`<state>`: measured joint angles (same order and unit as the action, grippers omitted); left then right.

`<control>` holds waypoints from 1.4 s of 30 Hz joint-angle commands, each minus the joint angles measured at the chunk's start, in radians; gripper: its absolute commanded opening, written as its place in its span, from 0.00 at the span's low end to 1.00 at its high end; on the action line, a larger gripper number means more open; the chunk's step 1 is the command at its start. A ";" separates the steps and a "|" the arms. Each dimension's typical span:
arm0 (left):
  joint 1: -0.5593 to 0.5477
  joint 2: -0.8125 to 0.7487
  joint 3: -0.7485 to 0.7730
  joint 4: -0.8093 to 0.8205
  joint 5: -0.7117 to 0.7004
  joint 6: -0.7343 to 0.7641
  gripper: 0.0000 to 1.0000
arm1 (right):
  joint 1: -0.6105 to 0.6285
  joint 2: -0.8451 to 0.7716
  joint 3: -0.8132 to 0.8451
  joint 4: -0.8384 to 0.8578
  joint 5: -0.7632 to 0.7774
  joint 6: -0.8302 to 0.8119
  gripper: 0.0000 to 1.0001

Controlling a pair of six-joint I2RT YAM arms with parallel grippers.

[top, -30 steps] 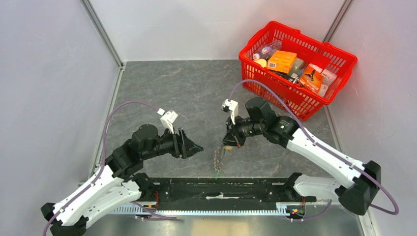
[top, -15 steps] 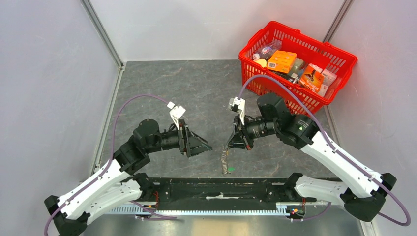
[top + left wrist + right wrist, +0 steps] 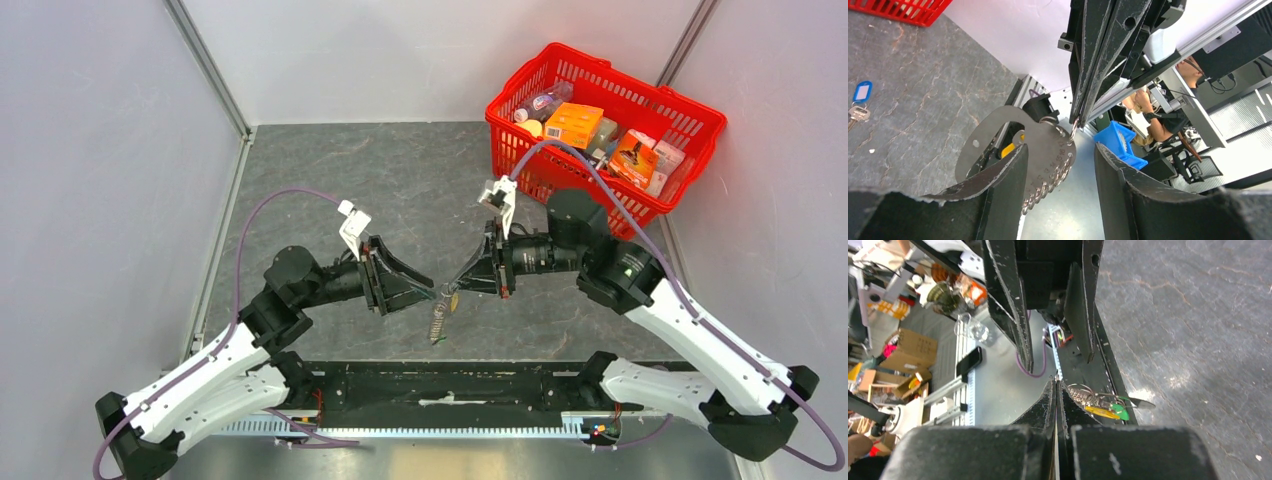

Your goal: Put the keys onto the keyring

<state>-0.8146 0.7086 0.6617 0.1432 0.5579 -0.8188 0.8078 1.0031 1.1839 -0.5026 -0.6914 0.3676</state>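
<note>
Top view: keyring [image 3: 440, 318] too small to separate chain, ring and tags; whether left gripper [image 3: 430, 295] touches it, cannot tell. Basket [image 3: 690, 160] labels unreadable.
Left wrist view: hanging metal plate [image 3: 1018, 145] partly hidden behind near finger [image 3: 998, 185]; blue-tagged key [image 3: 861, 93] blade cut by left edge.
Right wrist view: pinch point hidden inside closed right gripper [image 3: 1055, 382]; yellow tag [image 3: 1098, 411] partly under green tag [image 3: 1119, 413].
</note>
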 commanded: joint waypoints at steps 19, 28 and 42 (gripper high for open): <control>-0.001 -0.036 -0.052 0.396 -0.047 -0.130 0.57 | 0.019 -0.133 -0.140 0.430 0.093 0.281 0.00; -0.001 0.009 -0.046 0.425 -0.043 -0.147 0.54 | 0.034 -0.150 -0.188 0.542 0.120 0.308 0.00; -0.001 -0.001 -0.039 0.435 -0.037 -0.164 0.42 | 0.060 -0.148 -0.216 0.547 0.188 0.252 0.00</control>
<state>-0.8150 0.7181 0.5934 0.5301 0.5255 -0.9524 0.8577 0.8761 0.9680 -0.0162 -0.5327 0.6426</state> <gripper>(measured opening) 0.431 0.006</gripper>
